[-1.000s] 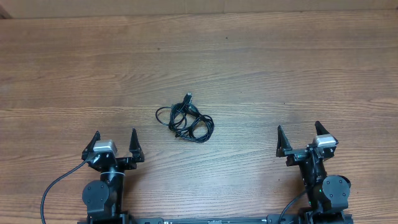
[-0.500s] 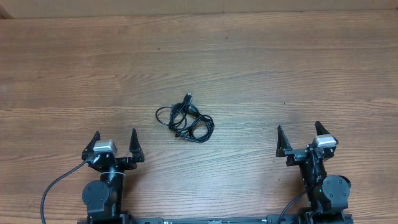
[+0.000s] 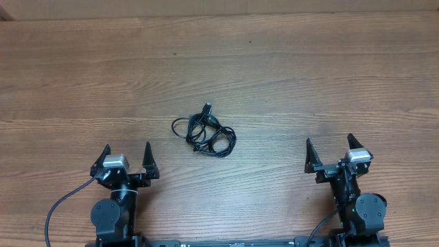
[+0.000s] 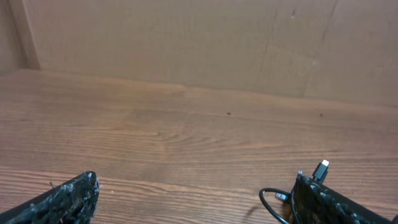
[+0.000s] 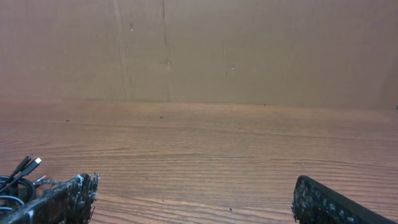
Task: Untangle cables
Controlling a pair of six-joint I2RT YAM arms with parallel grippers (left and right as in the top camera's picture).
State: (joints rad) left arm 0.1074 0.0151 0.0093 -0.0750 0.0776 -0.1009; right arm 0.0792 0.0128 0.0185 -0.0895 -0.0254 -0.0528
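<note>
both claws, left claw (image 3: 127,158) and right claw (image 3: 330,150), gape empty near the cables (image 3: 204,132).

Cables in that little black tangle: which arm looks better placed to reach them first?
Probably the left. The cables lie nearer the left gripper than the right gripper. Both grippers are open and empty, and neither touches the tangle.

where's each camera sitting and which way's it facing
Overhead: above the table, looking straight down; cables centre, left arm and right arm at the bottom edge.
Left wrist: low on left arm, facing the back wall; own open jaws at bottom corners, cables lower right.
Right wrist: likewise on right arm; cables lower left.
Shared: all three show the cables.
</note>
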